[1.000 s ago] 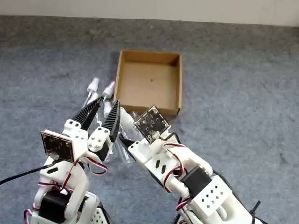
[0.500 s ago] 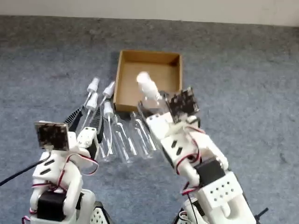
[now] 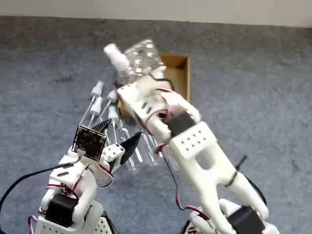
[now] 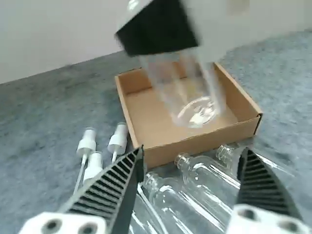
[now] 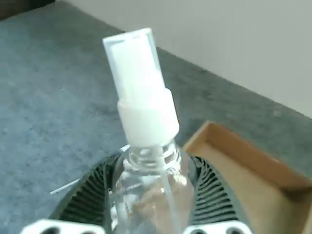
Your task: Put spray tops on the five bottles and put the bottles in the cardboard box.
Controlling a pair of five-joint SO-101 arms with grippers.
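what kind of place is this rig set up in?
Probably a lab or hobby bench, not a production line: a grey carpet-like mat as the work surface, a plain pale wall behind, and a cardboard box and loose spray tops as props.

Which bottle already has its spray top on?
The bottle held in the air by the right gripper; it has a white spray top, while the bottles lying on the carpet have bare open necks.

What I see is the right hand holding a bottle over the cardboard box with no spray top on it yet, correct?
Not quite: the right wrist view shows the bottle already wearing its white spray top. Otherwise yes, the right hand holds it over the cardboard box.
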